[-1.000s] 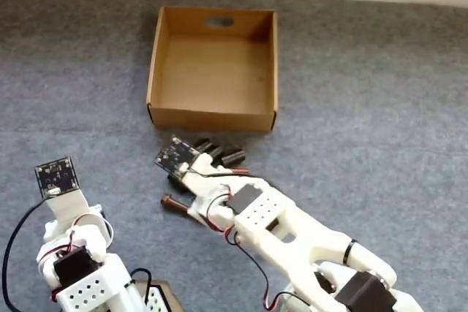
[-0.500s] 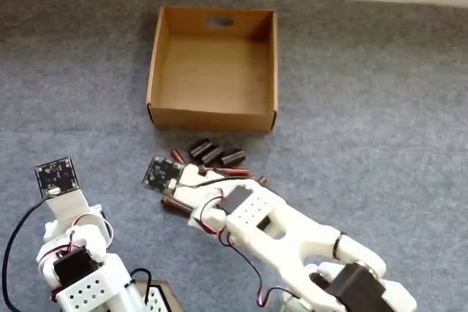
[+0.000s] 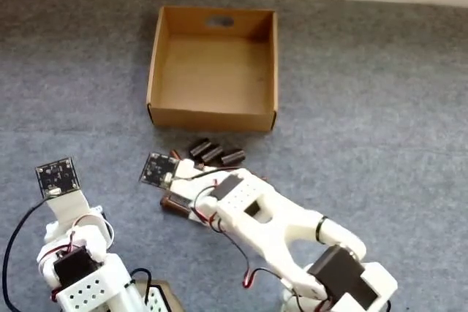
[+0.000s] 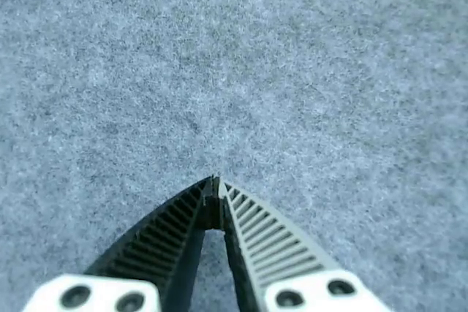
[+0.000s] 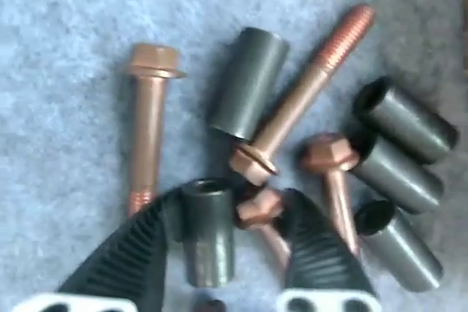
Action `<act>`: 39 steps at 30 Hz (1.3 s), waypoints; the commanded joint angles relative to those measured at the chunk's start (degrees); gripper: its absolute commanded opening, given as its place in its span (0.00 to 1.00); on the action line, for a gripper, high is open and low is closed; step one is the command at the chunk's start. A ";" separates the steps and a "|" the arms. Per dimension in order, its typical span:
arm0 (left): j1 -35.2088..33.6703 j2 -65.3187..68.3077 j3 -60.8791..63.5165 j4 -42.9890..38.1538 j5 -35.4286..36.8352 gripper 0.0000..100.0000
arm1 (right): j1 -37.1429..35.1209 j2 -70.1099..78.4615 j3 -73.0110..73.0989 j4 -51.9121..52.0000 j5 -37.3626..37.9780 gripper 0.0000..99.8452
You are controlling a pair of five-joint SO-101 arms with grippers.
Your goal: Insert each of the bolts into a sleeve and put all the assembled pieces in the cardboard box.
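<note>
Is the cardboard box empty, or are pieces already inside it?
Empty: the brown cardboard box shows a bare floor; the dark metal sleeves lie outside it.

Right wrist view: one copper-coloured flanged bolt (image 5: 259,208) has its shank concealed behind a black ribbed finger (image 5: 314,253) of the right gripper (image 5: 234,199). A dark round item (image 5: 210,303) is cut by the frame edge and cannot be identified. High view: the white right arm (image 3: 256,213) hides that gripper and bolt beneath it. A dark brown cylindrical piece (image 3: 173,206) projecting from under the arm is a bolt, not a sleeve.
</note>
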 commanded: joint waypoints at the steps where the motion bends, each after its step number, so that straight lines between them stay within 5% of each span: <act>1: -0.84 -0.22 0.48 0.18 0.26 0.01 | 3.03 -0.13 0.04 1.80 0.88 0.02; 13: -0.84 -0.22 0.48 0.18 0.26 0.01 | 23.08 -40.92 6.37 16.92 -6.95 0.01; 18: -0.84 -0.22 0.48 0.18 0.26 0.01 | 38.37 -45.41 14.73 16.75 -6.77 0.01; 21: -0.84 -0.22 0.48 0.18 0.26 0.01 | 41.01 -44.53 18.95 13.85 -4.22 0.01; 26: -0.84 -0.22 0.48 0.18 0.26 0.01 | 35.82 -44.18 20.88 13.14 -1.23 0.03; 31: -0.84 -0.22 0.48 0.18 0.26 0.01 | 22.20 -43.65 20.62 13.14 -1.23 0.16; 39: -0.84 -0.22 0.48 0.18 0.26 0.01 | 9.01 -42.95 19.03 12.00 -0.79 0.16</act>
